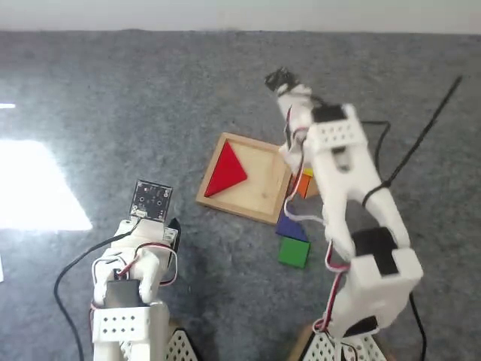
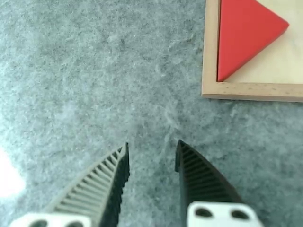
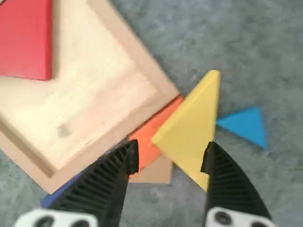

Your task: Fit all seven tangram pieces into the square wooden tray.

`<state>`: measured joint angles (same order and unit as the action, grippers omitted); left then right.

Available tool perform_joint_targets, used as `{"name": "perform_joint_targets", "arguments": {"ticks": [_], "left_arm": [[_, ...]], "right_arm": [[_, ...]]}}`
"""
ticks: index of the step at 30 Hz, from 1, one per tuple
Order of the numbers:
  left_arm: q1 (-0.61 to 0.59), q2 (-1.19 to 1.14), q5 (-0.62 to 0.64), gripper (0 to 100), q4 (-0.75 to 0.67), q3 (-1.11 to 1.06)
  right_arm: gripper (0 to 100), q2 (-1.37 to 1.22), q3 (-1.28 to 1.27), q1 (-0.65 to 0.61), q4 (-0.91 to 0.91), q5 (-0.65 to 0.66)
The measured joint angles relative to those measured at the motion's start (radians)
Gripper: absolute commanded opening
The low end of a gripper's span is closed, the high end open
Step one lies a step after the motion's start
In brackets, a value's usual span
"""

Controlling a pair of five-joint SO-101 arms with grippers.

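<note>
The square wooden tray [image 1: 259, 197] lies mid-table with a red triangle [image 1: 224, 171] in its left part. My right gripper [image 3: 171, 146] hangs open over the tray's right edge. A yellow triangle [image 3: 189, 125] sits tilted between its fingers, resting on an orange piece [image 3: 150, 144]. A light-blue triangle [image 3: 244, 125] lies just beyond on the mat. My left gripper [image 2: 152, 146] stands open over bare mat, short of the tray [image 2: 246, 90] and the red triangle [image 2: 244, 30]. In the high view it sits at the lower left [image 1: 173, 232].
Beside the tray's right edge lie a dark blue piece [image 1: 291, 226] and a green piece [image 1: 293, 252] on the grey felt mat. A tan piece [image 3: 152, 175] shows under the orange one. The right arm [image 1: 346, 188] covers the area right of the tray.
</note>
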<state>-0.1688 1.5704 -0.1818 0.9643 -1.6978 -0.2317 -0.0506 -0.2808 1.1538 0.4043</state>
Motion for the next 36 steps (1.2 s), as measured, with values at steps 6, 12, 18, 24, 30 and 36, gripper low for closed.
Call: {"name": "perform_joint_targets", "arguments": {"ticks": [6,12,18,24,30,36], "left_arm": [[0.0,0.0,0.0,15,0.0,0.0],[0.0,0.0,0.0,15,0.0,0.0],[0.0,0.0,0.0,15,0.0,0.0],[0.0,0.0,0.0,15,0.0,0.0],[0.0,0.0,0.0,15,0.0,0.0],[0.0,0.0,0.0,15,0.0,0.0]], "right_arm": [[22.5,0.038,-0.227,-0.006,-0.153,0.0],[23.2,0.04,-0.236,-0.021,-0.163,0.002],[37.1,0.04,-0.27,-0.026,-0.166,0.002],[37.2,0.04,-0.287,-0.057,-0.167,0.002],[37.2,0.04,-0.264,-0.021,-0.172,0.0],[37.2,0.041,-0.255,-0.003,-0.181,-0.014]]}}
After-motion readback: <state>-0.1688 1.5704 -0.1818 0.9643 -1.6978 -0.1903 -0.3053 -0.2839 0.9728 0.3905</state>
